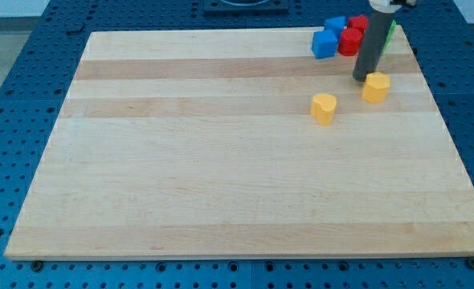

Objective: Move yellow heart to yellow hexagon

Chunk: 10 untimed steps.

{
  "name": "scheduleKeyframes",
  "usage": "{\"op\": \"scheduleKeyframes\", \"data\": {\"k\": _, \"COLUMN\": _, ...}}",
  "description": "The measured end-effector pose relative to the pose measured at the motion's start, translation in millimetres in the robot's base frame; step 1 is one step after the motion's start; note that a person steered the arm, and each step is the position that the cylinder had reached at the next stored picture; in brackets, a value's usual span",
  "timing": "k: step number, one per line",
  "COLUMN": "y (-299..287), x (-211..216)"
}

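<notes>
Nearest the camera, along the view's bottom, lies the front edge of the wooden board (pixel 245 241), a pale plank surface with lighter and darker bands running from the view's left to the view's right. Around the board, a blue perforated table (pixel 12 96) is seen on every side.

Further up the board, right of centre, the yellow heart (pixel 324 107) is located, standing flat on the wood. Up and to the view's right of it, apart from it with bare wood between, the yellow hexagon (pixel 376 87) is located.

A dark rod is seen descending from the view's top. My tip (pixel 363 79) is placed at the upper left edge of the yellow hexagon, touching it or just beside it; which of the two cannot be told. The tip is positioned well clear of the yellow heart, up and to the view's right of it.

No hand or jaws are fitted to the arm, so no spread or pinching state applies; only the straight rod is presented to the blocks.

Near the view's top right corner of the board, a cluster of blocks is gathered behind the rod. Two blue blocks (pixel 324 43) and two red blocks (pixel 351 40) are visible, close together. A green block (pixel 390 32) is partly hidden by the rod; its shape cannot be made out.
</notes>
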State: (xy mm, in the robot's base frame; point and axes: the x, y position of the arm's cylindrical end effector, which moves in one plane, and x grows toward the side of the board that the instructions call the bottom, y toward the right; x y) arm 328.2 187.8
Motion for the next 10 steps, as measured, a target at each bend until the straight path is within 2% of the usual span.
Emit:
{"op": "scheduleKeyframes", "data": {"k": 1, "y": -48.7, "x": 0.8}}
{"op": "scheduleKeyframes", "data": {"k": 2, "y": -86.4, "x": 29.5}}
{"op": "scheduleKeyframes", "data": {"k": 3, "y": -92.7, "x": 74.9}}
{"op": "scheduleKeyframes", "data": {"k": 4, "y": -69.2, "x": 90.4}}
{"op": "scheduleKeyframes", "data": {"k": 5, "y": -76.7, "x": 90.4}}
{"op": "scheduleKeyframes", "data": {"k": 6, "y": -107.8, "x": 106.0}}
{"op": "scheduleKeyframes", "data": {"k": 7, "y": -105.4, "x": 140.8}}
{"op": "scheduleKeyframes", "data": {"k": 10, "y": -9.3, "x": 146.2}}
